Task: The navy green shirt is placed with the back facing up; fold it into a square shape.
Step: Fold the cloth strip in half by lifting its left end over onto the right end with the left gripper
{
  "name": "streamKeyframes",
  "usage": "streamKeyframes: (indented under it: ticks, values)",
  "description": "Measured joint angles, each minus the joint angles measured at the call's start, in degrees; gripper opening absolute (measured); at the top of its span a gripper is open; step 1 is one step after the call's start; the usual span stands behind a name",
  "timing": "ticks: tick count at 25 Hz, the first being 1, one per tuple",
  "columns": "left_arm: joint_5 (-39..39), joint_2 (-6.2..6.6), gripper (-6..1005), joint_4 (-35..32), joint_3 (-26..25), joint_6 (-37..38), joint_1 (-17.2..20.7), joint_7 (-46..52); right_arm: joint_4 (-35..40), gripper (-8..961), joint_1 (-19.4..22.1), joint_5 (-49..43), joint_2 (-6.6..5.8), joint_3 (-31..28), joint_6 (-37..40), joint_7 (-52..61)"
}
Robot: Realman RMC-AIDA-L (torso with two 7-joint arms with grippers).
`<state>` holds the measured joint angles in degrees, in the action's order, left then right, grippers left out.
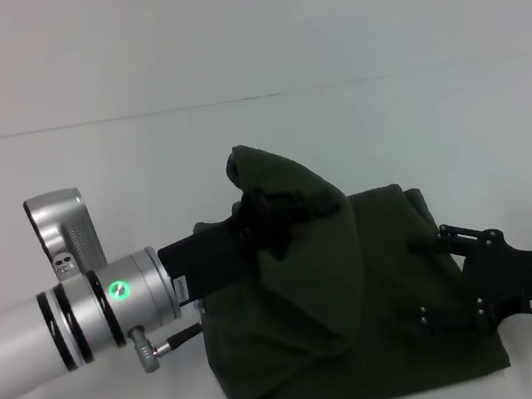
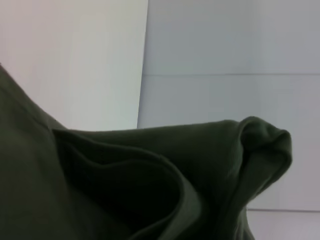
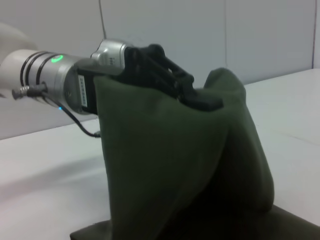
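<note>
left end effector [image 1: 265, 208] clamped on shirt [image 1: 369, 335] edge, lifted over the bench [image 1: 59, 171] so the flap folds across | right end effector [image 1: 425, 247] resting on the flat half, grip open

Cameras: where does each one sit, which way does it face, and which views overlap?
Head view: high on the robot, looking down at the table; shows the shirt, left gripper lifting a fold, right gripper low on the cloth.
Left wrist view: on the left arm, close against the raised fold; no jaws visible.
Right wrist view: low on the right arm, looking across at the left gripper clamped on the shirt.
Shared: all three show the raised fold.
</note>
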<state>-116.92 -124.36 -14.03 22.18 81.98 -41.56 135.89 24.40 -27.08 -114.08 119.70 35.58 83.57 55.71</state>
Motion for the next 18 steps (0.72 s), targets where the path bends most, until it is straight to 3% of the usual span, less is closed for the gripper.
streamKeyframes:
  ticks: [13, 18]
  values:
    - [2.92, -0.16, 113, 4.91, -0.05, -4.09, -0.19, -6.07, 0.36, 919, 1.67, 0.0, -0.09, -2.31, 0.57, -0.17]
    - [5.09, -0.3, 121, 8.14, -0.24, -4.48, -0.81, -13.37, 0.65, 918, 2.67, 0.0, -0.09, -4.04, 0.95, -0.18]
